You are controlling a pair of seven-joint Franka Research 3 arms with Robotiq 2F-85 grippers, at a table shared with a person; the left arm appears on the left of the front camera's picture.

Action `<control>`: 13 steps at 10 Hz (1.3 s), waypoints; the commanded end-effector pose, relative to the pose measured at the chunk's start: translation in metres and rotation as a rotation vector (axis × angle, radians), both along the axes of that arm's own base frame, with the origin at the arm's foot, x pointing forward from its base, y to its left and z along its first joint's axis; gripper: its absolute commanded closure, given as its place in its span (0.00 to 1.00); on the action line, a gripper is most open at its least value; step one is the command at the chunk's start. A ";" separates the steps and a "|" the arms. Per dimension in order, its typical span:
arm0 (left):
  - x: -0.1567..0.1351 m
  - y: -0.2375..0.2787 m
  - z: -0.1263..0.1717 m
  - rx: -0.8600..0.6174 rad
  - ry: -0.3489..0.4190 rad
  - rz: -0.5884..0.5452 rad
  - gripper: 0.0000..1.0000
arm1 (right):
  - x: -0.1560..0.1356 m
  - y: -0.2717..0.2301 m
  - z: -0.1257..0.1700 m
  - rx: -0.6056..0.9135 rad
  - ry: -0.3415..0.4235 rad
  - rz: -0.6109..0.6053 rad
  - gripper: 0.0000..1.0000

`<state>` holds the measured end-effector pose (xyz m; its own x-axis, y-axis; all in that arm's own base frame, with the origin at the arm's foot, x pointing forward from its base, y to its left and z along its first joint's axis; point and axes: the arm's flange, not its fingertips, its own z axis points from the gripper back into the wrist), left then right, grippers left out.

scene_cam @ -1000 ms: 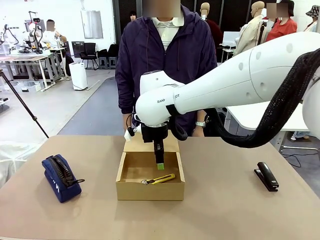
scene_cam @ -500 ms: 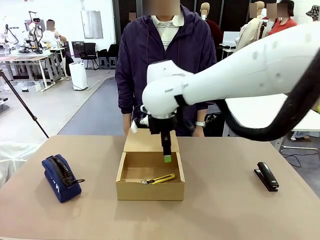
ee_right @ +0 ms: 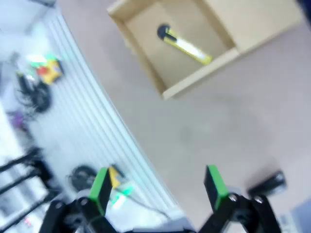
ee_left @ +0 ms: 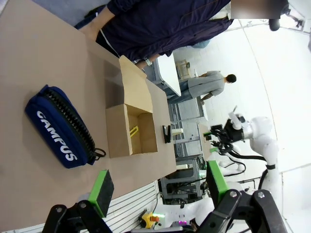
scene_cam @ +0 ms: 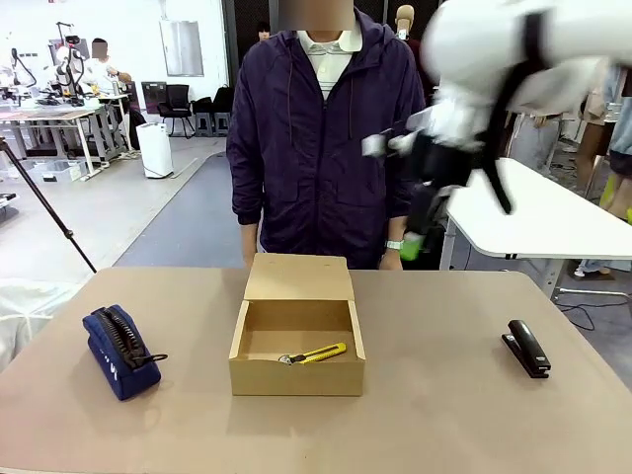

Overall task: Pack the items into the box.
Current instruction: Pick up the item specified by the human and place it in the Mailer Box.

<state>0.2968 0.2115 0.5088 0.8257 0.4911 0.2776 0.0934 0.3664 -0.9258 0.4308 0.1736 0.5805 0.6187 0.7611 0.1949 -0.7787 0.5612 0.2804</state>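
Observation:
The brown cardboard box stands open at the table's middle, its flap lid tilted back toward the person. A yellow utility knife lies on the box floor. The navy-blue pouch rests on the table at the left. My right gripper is blurred, high above the table to the right of the box; its wrist view shows it open and empty, looking down at the box and knife. My left gripper is open and empty, high off to the side, looking across the table at the pouch and box.
A black stapler lies at the table's right side. A person in a dark purple jacket stands right behind the box at the far edge. Bare tabletop stretches between pouch and box and in front of the box.
My right gripper has risen out of the box and swung up and to the right, empty. The knife stays in the box. Pouch and stapler have not moved.

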 end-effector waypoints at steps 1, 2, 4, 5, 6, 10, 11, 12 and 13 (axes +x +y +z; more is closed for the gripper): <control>0.000 -0.001 0.003 -0.020 -0.017 0.002 0.00 | -0.048 -0.097 -0.006 0.320 -0.088 -0.398 0.00; 0.000 -0.001 0.003 -0.020 -0.017 0.002 0.00 | -0.064 -0.124 -0.003 0.369 -0.114 -0.404 0.00; 0.000 -0.001 0.003 -0.020 -0.017 0.002 0.00 | -0.114 -0.202 -0.018 0.528 -0.175 -0.520 0.00; 0.000 -0.001 0.003 -0.020 -0.017 0.002 0.00 | -0.136 -0.231 -0.035 0.606 -0.192 -0.591 0.00; 0.000 -0.001 0.003 -0.020 -0.017 0.002 0.00 | -0.159 -0.259 -0.063 0.715 -0.223 -0.669 0.00; 0.000 -0.001 0.003 -0.020 -0.017 0.002 0.00 | -0.171 -0.295 -0.079 0.750 -0.187 -0.754 0.00; 0.000 -0.001 0.003 -0.020 -0.017 0.002 0.00 | -0.171 -0.295 -0.079 0.750 -0.187 -0.754 0.00; 0.000 -0.001 0.003 -0.020 -0.017 0.002 0.00 | -0.171 -0.295 -0.079 0.750 -0.187 -0.754 0.00; 0.000 -0.001 0.003 -0.020 -0.017 0.002 0.00 | -0.171 -0.295 -0.079 0.750 -0.187 -0.754 0.00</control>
<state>0.2968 0.2116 0.5092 0.8254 0.4912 0.2782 0.0937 0.3669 -0.9255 0.2627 -0.1233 0.4987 0.7966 -0.1425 0.5875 -0.3670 0.6582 0.6573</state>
